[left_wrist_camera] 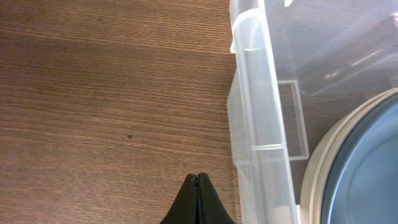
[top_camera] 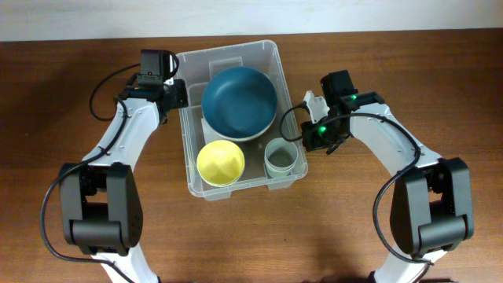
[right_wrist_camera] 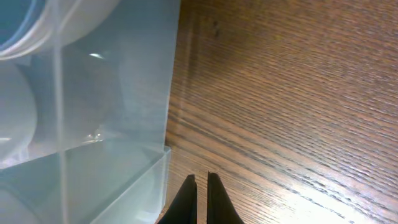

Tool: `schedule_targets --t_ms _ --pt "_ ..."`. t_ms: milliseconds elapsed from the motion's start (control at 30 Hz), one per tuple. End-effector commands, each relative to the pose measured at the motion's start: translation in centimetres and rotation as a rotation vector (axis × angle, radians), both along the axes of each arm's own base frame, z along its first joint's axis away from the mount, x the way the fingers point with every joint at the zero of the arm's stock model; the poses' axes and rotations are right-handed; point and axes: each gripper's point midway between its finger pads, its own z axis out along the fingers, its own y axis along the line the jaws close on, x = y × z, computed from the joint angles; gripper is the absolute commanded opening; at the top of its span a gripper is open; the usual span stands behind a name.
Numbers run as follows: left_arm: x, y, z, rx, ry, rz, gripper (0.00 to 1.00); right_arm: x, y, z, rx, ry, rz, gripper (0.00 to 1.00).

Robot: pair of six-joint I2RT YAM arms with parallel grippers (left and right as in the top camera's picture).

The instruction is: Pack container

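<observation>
container (top_camera: 236, 53) holding blue bowl (top_camera: 240, 101), left tool (left_wrist_camera: 198, 186), right tool (right_wrist_camera: 200, 183) closed alongside

Table (top_camera: 63, 94): brown wood, fine straight grain, smooth, low sheen, with a pale glare patch just beside the container. Container (left_wrist_camera: 255, 93): clear plastic, smooth, glossy, slightly cloudy along the rim. Inside the container: blue bowl (top_camera: 238, 101), matt and even; yellow bowl (top_camera: 220, 162), matt, plastic-looking; pale green cup (top_camera: 284, 157), dull finish. Left gripper (left_wrist_camera: 197, 186) and right gripper (right_wrist_camera: 201, 190): black, matt.
</observation>
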Motion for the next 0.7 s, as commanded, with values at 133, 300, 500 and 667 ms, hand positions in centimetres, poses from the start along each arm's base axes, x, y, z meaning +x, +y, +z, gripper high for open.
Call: schedule_targets --t_ms 133,300,500,667 --pt "0.0 -1.0 -0.1 -0.016 0.001 -0.058 0.01 -1.1 1.9 0.3 0.085 0.004 0.125 0.04" --pt "0.0 -1.0 0.0 -0.016 0.001 -0.058 0.01 -1.6 2.7 0.7 0.136 0.006 0.177 0.04" --pt "0.0 -1.0 0.0 0.002 0.000 -0.084 0.00 -1.9 3.0 0.9 0.160 0.009 0.195 0.04" --pt "-0.1 -2.0 -0.1 -0.022 0.003 -0.146 0.01 -2.3 3.7 1.3 0.204 0.004 0.242 0.04"
